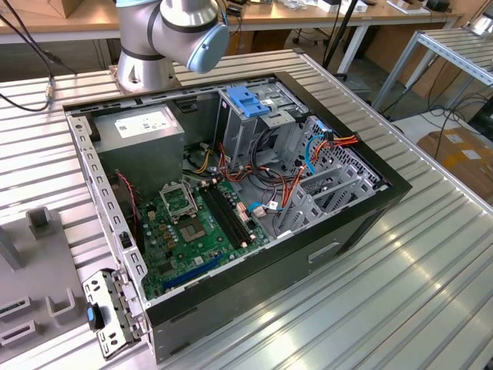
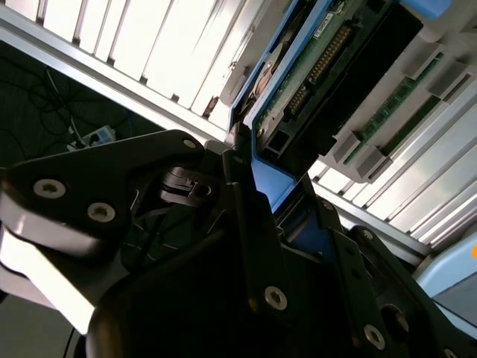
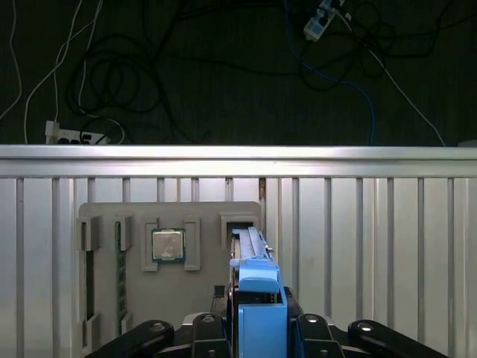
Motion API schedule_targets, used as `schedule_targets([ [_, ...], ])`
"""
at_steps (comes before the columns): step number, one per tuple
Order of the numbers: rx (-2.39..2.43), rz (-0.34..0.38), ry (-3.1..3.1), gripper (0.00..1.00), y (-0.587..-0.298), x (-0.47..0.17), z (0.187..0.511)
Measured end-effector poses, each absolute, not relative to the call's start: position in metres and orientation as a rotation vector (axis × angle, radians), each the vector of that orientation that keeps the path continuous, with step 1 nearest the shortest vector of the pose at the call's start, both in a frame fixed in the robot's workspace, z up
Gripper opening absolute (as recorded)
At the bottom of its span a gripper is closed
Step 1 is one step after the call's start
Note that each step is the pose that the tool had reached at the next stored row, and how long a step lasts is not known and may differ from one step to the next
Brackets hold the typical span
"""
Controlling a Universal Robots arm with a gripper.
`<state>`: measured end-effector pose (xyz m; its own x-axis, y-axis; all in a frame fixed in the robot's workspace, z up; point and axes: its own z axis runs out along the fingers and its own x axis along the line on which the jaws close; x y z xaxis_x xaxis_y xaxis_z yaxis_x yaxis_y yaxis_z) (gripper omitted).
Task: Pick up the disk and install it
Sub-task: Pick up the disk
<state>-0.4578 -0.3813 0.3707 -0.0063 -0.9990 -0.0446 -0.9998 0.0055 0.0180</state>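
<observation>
An open computer case (image 1: 254, 281) lies on a slatted metal table (image 1: 400, 293), its green motherboard (image 1: 192, 231) on the near side, a grey power-supply box (image 1: 142, 135) at the far side beside a metal cage with a light-blue top (image 1: 250, 104), while a grey fixture tray (image 3: 171, 306) holds a processor chip (image 3: 168, 245)

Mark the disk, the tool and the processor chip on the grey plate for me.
the disk (image 3: 259, 282): first wrist view, on its blue side rail.
the tool (image 3: 258, 317): first wrist view, midway between its fingertips.
the processor chip (image 3: 168, 245): first wrist view, middle of its metal lid.
</observation>
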Motion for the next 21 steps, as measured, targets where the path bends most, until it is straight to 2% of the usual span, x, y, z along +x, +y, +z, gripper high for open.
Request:
schedule_targets([
  [21,-2.201,0.069,2.214,0.37,-0.381,-0.458,0.411],
])
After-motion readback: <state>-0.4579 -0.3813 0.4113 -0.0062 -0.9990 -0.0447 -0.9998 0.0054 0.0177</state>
